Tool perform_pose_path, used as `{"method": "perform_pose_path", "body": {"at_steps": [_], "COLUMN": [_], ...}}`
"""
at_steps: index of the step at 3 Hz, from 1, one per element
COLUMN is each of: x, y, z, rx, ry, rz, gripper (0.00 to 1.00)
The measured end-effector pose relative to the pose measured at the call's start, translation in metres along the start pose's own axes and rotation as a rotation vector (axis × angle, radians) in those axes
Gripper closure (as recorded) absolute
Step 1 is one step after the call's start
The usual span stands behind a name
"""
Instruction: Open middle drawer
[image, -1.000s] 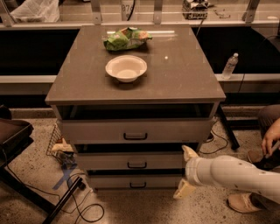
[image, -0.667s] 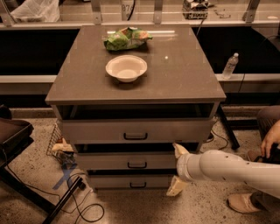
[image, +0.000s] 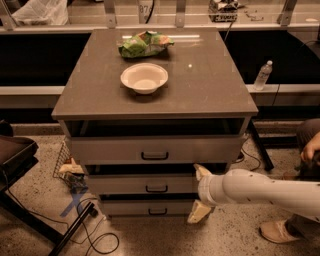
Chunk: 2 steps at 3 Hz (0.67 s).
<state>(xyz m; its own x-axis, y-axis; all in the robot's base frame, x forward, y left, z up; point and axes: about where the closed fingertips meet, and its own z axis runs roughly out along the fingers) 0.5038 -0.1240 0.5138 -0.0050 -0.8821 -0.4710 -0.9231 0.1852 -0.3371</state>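
Observation:
The cabinet has three pale grey drawers stacked under its brown top. The middle drawer (image: 125, 185) is wide and shallow with a small dark bar handle (image: 156, 188). The top drawer (image: 155, 149) sits above it and the lowest drawer (image: 140, 207) below. My gripper (image: 198, 194) comes in from the right on a white arm (image: 265, 192). Its two pale fingers are spread, one (image: 201, 171) at the middle drawer's upper edge and one (image: 199, 212) near the lowest drawer. It holds nothing. It is right of the handle.
A white bowl (image: 144, 77) and a green chip bag (image: 145, 44) lie on the cabinet top (image: 210, 85). A water bottle (image: 262, 75) stands at the right. A dark chair (image: 15, 155) and cables (image: 95, 235) are at the left. A person's hand and shoe (image: 280, 231) are at the right.
My gripper and arm have moved left along the drawer fronts, closer to the middle drawer's handle. The drawers have not moved.

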Motion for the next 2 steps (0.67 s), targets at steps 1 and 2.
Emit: {"method": "perform_pose_path", "body": {"at_steps": [1, 2], "x": [0.018, 0.039], "y": [-0.004, -0.008], "z": [0.028, 0.048], "rx": [-0.036, -0.064], "ry": [0.019, 0.024], "rz": [0.016, 0.032], "gripper": [0.00, 0.00]}}
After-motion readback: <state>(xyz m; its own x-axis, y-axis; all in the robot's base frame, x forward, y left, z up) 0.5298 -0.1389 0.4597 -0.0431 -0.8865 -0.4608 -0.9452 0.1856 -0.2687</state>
